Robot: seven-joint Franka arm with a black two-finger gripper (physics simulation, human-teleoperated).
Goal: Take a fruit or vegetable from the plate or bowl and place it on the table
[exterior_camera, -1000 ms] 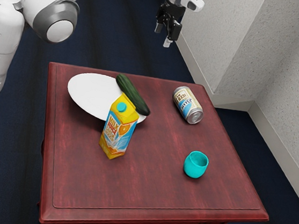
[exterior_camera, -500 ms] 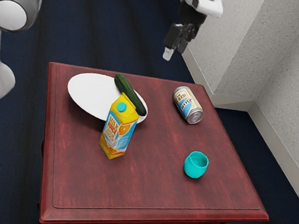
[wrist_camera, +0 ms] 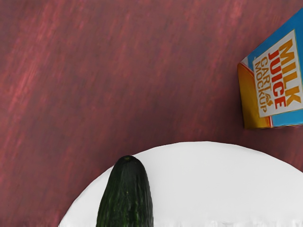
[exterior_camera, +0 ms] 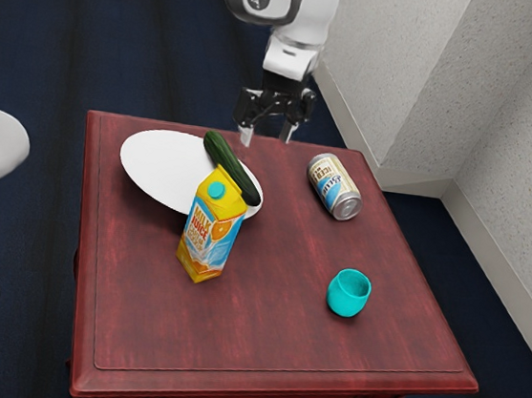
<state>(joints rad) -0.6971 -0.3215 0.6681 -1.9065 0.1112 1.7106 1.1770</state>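
My gripper hangs above the table's far edge in the exterior view, its two fingers spread with a gap between them and nothing held. Below it and a little to the exterior view's left, a dark green cucumber lies across the side of the white plate. In the wrist view one rounded end of the cucumber lies at the rim of the plate.
A yellow and blue juice carton stands upright in front of the plate, partly covering it. On the red table, a can lies on its side and a turquoise cup stands nearer the front.
My gripper has come lower and nearer the cucumber, and the hand has turned so both fingers show. Between the two earlier pictures, the cucumber shifted slightly toward the exterior view's left.
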